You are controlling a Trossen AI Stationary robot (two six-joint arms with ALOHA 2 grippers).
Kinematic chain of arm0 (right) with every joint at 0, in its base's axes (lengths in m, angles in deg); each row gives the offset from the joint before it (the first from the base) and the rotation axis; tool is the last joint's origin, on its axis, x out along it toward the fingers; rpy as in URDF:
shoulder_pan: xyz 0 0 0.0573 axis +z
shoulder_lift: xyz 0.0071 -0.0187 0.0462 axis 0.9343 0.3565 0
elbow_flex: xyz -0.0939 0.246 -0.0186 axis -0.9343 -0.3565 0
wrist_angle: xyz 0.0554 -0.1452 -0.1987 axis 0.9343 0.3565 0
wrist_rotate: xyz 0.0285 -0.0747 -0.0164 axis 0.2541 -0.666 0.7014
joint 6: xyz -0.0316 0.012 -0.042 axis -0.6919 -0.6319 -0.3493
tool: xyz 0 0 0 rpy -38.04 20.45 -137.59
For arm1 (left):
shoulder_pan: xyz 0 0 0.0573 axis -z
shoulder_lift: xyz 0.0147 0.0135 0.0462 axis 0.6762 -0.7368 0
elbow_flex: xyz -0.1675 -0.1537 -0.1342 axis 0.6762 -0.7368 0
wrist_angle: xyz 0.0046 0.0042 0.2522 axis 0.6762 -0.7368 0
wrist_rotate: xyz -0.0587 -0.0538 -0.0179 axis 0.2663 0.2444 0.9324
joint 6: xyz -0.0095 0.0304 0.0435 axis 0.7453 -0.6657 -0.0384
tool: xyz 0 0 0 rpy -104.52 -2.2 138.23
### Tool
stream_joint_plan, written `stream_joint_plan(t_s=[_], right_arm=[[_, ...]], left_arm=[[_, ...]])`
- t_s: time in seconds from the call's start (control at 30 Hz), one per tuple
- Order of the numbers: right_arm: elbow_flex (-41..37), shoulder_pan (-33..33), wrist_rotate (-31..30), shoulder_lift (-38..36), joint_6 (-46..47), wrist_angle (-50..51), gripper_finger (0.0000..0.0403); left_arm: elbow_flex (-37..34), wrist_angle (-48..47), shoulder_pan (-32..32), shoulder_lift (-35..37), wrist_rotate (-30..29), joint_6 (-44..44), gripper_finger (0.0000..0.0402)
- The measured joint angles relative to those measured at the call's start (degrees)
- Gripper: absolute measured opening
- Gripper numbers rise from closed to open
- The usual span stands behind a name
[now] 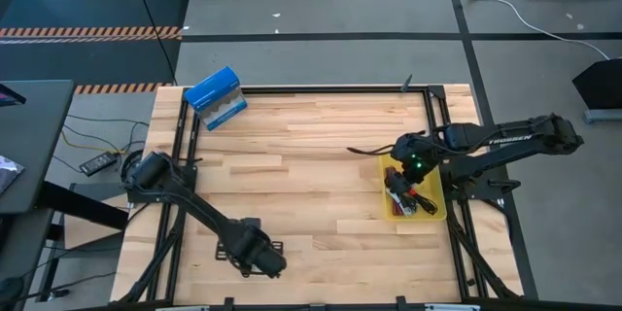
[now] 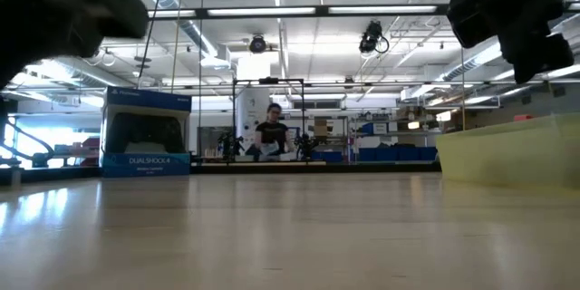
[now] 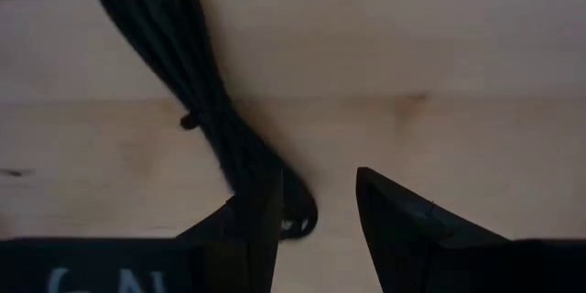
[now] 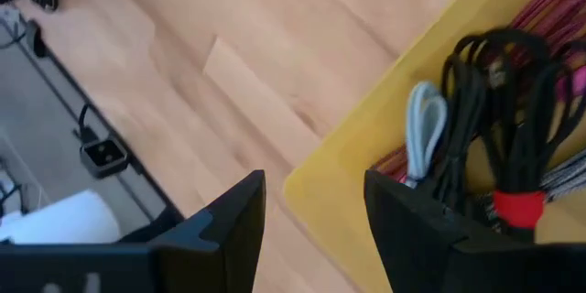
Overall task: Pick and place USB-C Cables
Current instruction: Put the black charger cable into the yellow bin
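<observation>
Only the left wrist cam caught a black cable (image 3: 206, 119) on the table (image 1: 311, 170), beside the open left gripper (image 3: 316, 215). Right gripper (image 4: 316, 206) was open too, over the yellow bin's (image 4: 348, 160) edge, cables (image 4: 494, 137) inside. Mid-table had room. Blue box (image 2: 145, 133) read DUALSHOCK 4.

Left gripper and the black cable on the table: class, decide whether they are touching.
Cannot tell. In the left wrist view the black cable runs up to one of the left gripper's fingers and passes behind it, but neither contact nor a gap shows.
</observation>
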Motion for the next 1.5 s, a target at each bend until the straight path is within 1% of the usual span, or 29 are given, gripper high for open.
stream_joint_plan(t_s=[0.2,0.57,0.67,0.77,0.87,0.93,1.13,1.23,1.33,1.5], right_arm=[[0.0,3.2,1.7,0.0,1.0,0.0,0.0192],[0.0,6.1,1.7,0.0,1.9,0.0,0.0192],[0.0,6.2,1.8,0.0,1.8,0.0,0.0192],[0.0,6.2,1.8,0.0,1.8,0.0,0.0192],[0.0,6.2,1.8,0.0,1.8,0.0,0.0192],[0.0,6.2,1.8,0.0,1.8,0.0,0.0192],[0.0,6.2,2.1,0.0,1.8,0.0,0.0193],[0.0,6.2,2.1,0.0,1.6,0.0,0.0193],[0.0,6.2,2.4,0.0,1.5,-0.1,0.0193],[0.0,6.2,3.3,-0.1,1.7,-0.2,0.0193]], left_arm=[[0.0,-1.4,0.7,-1.6,0.1,6.3,0.0149],[0.0,-2.7,2.0,-1.6,-0.3,8.4,0.0149],[0.0,-5.9,2.7,-1.6,0.0,8.8,0.0149],[0.0,-10.7,3.6,-1.6,2.5,9.4,0.0149],[0.0,-12.2,4.4,-1.6,2.8,9.5,0.0149],[0.0,-11.8,4.5,-1.6,2.8,9.6,0.0149],[0.0,-4.7,3.1,-2.1,0.8,9.4,0.0149],[0.0,-3.2,2.4,-2.4,0.4,9.3,0.0149],[-0.2,-3.4,2.4,-3.8,1.7,9.4,0.0149],[-1.1,-0.7,2.5,-5.8,3.8,9.3,0.0149]])
